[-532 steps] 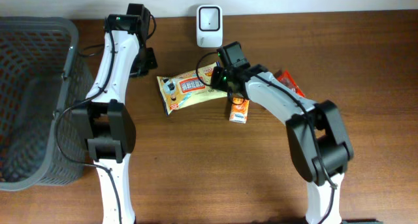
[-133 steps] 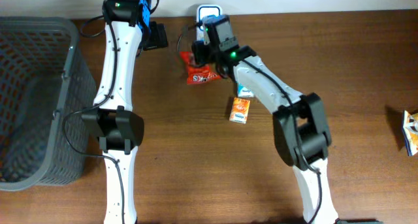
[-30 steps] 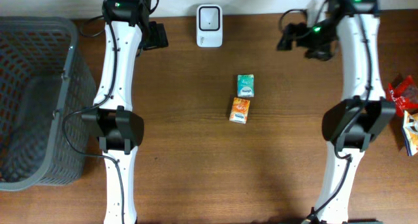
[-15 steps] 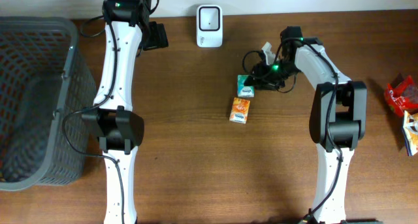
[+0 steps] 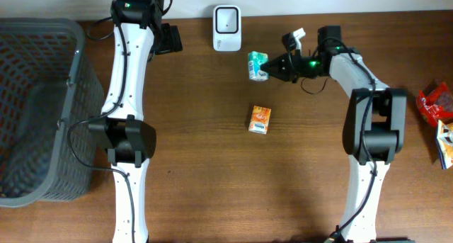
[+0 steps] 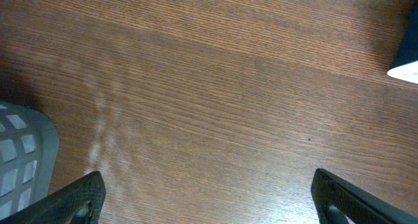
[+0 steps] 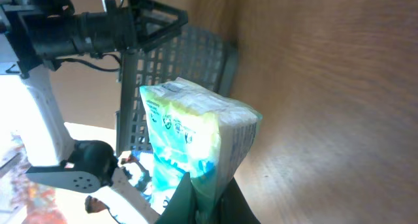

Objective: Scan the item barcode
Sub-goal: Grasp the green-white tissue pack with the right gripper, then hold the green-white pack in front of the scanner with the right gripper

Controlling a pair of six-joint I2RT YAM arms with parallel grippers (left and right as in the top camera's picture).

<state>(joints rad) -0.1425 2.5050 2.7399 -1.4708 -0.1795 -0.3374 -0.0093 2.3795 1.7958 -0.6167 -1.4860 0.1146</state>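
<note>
Two grippers show in the overhead view, and only one is working. Against the left edge stands a grey basket (image 5: 35, 108). Right of it, at upper left, the left gripper (image 5: 168, 39) hangs over bare wood with its jaws spread wide and nothing between them. At top centre stands the white scanner (image 5: 226, 18). Just to its lower right the green packet (image 5: 257, 64) is up off the wood, pinched along one edge by the right gripper (image 5: 272, 67), whose jaws are closed tight on it.

The step in hand looks like presenting the packet to the scanner. To do it well, bring the packet squarely in front of the scanner's window, turn the wrist until the barcode side faces it, and hold it steady. I cannot tell which side carries the code. With a grip on one edge, a soft packet may sag or twist.

The table (image 5: 212, 186) is dark, smooth, grained wood. An orange box (image 5: 260, 120) lies at centre, and a red snack bag and a yellow-and-white one lie at the right edge. Little of the room shows.
</note>
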